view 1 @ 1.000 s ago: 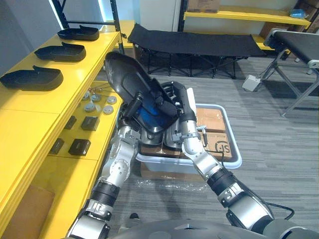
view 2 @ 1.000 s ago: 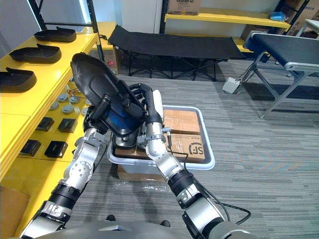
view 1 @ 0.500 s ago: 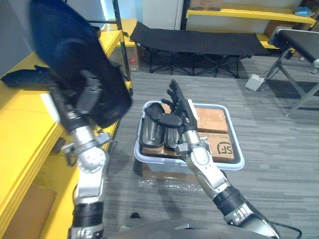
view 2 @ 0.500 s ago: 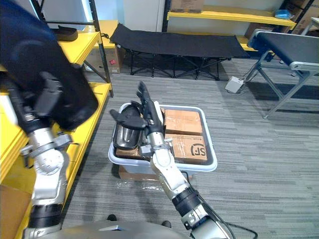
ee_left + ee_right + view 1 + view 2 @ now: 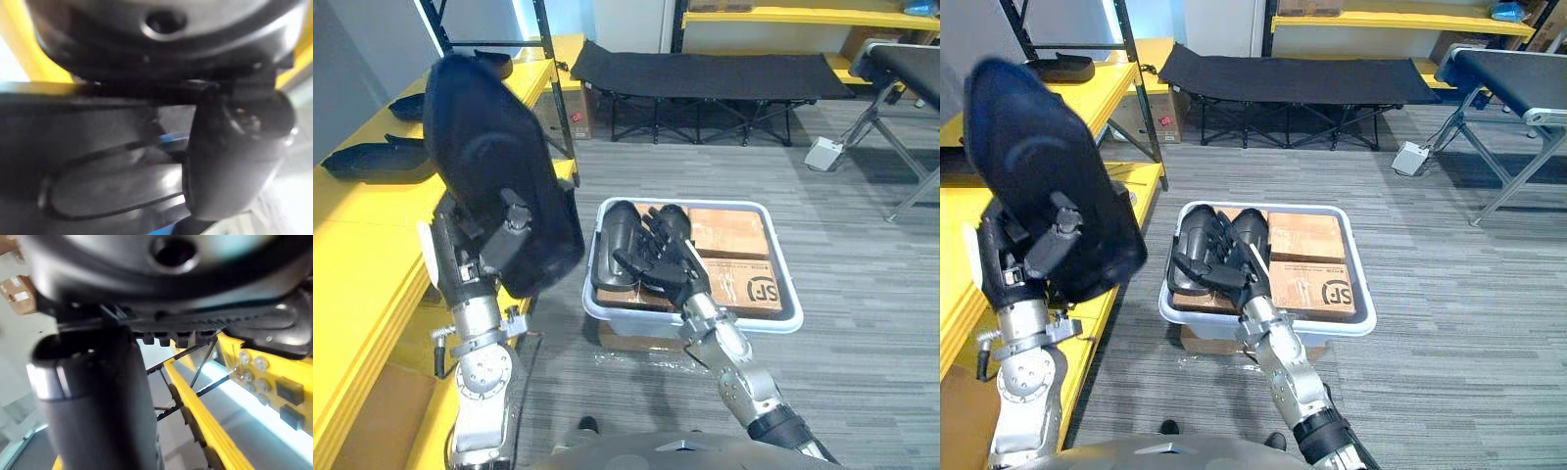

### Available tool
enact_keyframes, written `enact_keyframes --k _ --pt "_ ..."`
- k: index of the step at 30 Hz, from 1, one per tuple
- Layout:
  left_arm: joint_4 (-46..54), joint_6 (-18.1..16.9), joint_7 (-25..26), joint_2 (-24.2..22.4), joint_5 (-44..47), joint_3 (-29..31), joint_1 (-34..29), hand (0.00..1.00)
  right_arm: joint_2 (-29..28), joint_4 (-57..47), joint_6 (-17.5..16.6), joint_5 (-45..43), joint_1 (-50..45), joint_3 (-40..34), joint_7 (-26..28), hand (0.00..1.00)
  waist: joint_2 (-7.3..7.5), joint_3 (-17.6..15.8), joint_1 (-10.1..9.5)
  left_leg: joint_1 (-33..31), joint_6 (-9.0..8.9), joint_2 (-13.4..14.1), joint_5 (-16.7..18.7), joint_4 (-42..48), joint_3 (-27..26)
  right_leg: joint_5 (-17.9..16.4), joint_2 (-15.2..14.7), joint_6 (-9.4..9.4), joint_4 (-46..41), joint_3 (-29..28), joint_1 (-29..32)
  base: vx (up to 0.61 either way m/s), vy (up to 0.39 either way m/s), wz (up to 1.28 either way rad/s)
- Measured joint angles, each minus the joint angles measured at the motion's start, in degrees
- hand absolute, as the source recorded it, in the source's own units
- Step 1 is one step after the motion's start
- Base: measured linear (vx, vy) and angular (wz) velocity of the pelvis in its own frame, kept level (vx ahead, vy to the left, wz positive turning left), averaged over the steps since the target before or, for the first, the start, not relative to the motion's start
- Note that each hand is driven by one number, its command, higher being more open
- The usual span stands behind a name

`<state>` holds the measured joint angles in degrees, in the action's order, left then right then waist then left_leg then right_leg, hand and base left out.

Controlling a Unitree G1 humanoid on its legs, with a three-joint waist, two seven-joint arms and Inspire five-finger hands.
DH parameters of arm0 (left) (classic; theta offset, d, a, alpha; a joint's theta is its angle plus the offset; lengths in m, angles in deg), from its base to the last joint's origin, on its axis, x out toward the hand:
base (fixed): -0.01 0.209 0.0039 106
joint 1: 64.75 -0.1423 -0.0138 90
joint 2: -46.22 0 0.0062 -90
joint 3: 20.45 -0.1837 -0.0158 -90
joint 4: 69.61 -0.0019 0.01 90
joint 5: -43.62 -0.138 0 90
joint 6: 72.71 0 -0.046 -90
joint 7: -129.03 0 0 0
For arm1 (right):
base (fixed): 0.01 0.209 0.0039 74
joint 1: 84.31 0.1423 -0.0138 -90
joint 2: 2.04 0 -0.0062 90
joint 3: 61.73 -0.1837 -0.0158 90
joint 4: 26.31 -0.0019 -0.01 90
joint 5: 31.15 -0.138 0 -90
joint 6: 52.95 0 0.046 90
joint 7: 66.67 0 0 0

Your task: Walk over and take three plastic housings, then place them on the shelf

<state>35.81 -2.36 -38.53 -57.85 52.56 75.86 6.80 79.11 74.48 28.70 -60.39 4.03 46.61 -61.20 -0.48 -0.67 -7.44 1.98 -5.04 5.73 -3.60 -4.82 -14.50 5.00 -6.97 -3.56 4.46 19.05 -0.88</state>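
My left hand [image 5: 481,257] is shut on a large black plastic housing [image 5: 494,171] and holds it upright, raised beside the yellow shelf [image 5: 367,235]. Close up, the housing's dark shell [image 5: 98,161] lies against the thumb. My right hand [image 5: 658,260] hangs open and empty over the white bin [image 5: 1361,315]. Two more black housings [image 5: 1197,233] lie in the bin's left half. Other black housings [image 5: 367,160] rest on the shelf's top at the far left.
Cardboard boxes [image 5: 729,235] fill the bin's right half. A black folding cot [image 5: 705,73] stands behind the bin, and a conveyor on metal legs [image 5: 1513,78] at the back right. Grey carpet lies open to the right of the bin.
My right hand let go of the housing, opened and dropped back over the bin. The left arm swung the housing up and left toward the shelf. The camera has shifted too.
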Motion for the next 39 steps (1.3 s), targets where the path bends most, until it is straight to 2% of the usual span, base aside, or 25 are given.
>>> enact_keyframes --k 1,4,10,16,18,22,25,30,32,33,34,36,39 --pt "-0.64 0.10 -2.09 -0.39 4.31 0.23 -1.50 0.00 0.07 1.04 0.13 1.66 -0.69 -1.61 0.00 1.00 0.00 0.00 -0.04 -0.08 0.03 0.00 0.03 0.00 0.02 0.00 0.00 0.00 0.00 0.03 0.05 0.00 0.000 0.00" --pt "-0.80 0.83 -5.09 -0.39 9.50 0.42 -3.50 0.00 1.91 2.01 0.14 3.11 -1.18 -3.17 0.43 1.00 0.00 0.00 -0.39 -0.43 0.04 -0.02 0.05 0.00 0.48 -0.01 -0.02 -0.01 -0.01 0.45 0.04 0.00 0.000 0.06" --pt "0.37 1.36 -6.70 -0.27 9.70 2.63 -3.55 0.00 2.29 2.03 0.09 3.89 0.69 -3.07 3.09 1.00 -0.29 0.01 -1.35 -1.54 0.23 -0.14 -0.32 -0.03 3.09 -0.16 -0.12 -0.03 -0.02 2.88 -0.47 -0.01 -0.002 0.21" --pt "3.16 3.36 -7.19 -1.06 11.94 8.05 -3.96 0.00 2.04 3.35 -0.03 6.00 5.15 -2.53 3.74 1.00 -1.43 -0.02 -5.50 -3.36 0.37 -1.16 -1.91 -0.20 12.38 -2.49 -0.88 -0.75 -1.53 11.67 -3.53 -0.01 -0.007 0.81" --pt "3.38 3.74 -7.59 -2.37 14.37 10.72 -4.83 0.00 1.38 5.41 -0.34 7.84 6.73 -2.03 3.62 1.00 -1.49 0.04 -7.82 -3.75 0.33 -1.53 -2.31 -0.22 15.56 -3.73 -1.06 -0.98 -2.41 13.87 -4.62 0.01 -0.002 0.77" --pt "3.39 3.76 -8.45 -4.50 18.66 13.74 -10.08 0.00 -0.46 6.03 -0.38 10.92 7.28 -0.14 2.95 1.00 -1.21 0.17 -10.05 -4.67 0.05 -1.76 -2.83 -0.20 18.98 -5.39 -1.00 -1.15 -3.57 15.32 -5.30 0.00 -0.019 0.48" --pt "3.38 3.75 -9.96 -6.13 19.95 14.21 -13.97 0.00 -0.18 6.03 -0.37 10.91 7.33 1.44 2.53 1.00 -0.99 0.10 -11.19 -4.99 0.09 -1.55 -2.79 0.02 19.24 -5.77 -0.78 -0.90 -3.78 15.20 -5.21 -0.01 -0.017 0.11" --pt "3.38 3.66 -13.22 -6.14 19.77 13.53 -15.10 0.00 1.39 5.93 -0.13 10.89 7.06 1.28 1.92 1.00 0.18 0.05 -10.93 -8.35 0.49 -1.53 -1.32 3.94 19.92 -7.68 -0.80 -0.64 -5.77 15.75 -4.10 -0.04 -0.014 0.15" --pt "3.38 3.67 -16.04 -5.49 19.79 12.28 -14.49 0.00 2.36 4.58 0.23 10.88 5.77 -0.71 1.59 1.00 0.49 0.24 -8.46 -10.08 2.12 -1.31 -2.24 3.43 18.67 -8.43 -1.11 -1.18 -6.75 19.90 -4.29 -0.03 -0.024 0.84" --pt "3.37 3.67 -16.88 -5.26 19.77 11.74 -14.15 0.00 2.32 3.84 0.23 10.86 5.13 -1.67 1.31 1.00 0.50 0.25 -7.86 -10.46 2.89 -1.13 -2.79 2.93 17.72 -8.60 -1.31 -1.25 -7.21 21.17 -4.25 -0.02 0.005 1.16" --pt "3.32 3.68 -18.89 -4.96 19.83 10.05 -13.31 0.00 2.39 2.61 0.23 10.87 4.00 -3.53 0.24 1.00 0.10 0.12 -7.20 -10.42 3.90 -1.03 -4.96 1.02 17.02 -9.07 -1.82 -1.23 -8.85 22.52 -4.14 -0.01 0.030 0.87" --pt "3.33 3.68 -20.58 -4.83 19.78 8.50 -12.91 0.00 2.36 2.57 0.26 10.90 3.73 -4.39 -0.57 1.00 -0.42 0.02 -6.79 -10.02 2.43 -1.22 -6.38 -0.21 17.36 -10.19 -2.42 -1.63 -10.53 21.84 -4.09 0.00 0.072 0.58" --pt "3.33 3.69 -21.50 -4.44 19.66 7.42 -12.76 0.00 1.43 2.45 0.31 10.86 3.77 -3.83 -0.96 1.00 -0.72 -0.32 -6.73 -9.59 2.38 -2.11 -6.26 -0.21 17.31 -11.46 -3.48 -2.08 -11.59 19.72 -4.12 -0.02 0.056 0.12"
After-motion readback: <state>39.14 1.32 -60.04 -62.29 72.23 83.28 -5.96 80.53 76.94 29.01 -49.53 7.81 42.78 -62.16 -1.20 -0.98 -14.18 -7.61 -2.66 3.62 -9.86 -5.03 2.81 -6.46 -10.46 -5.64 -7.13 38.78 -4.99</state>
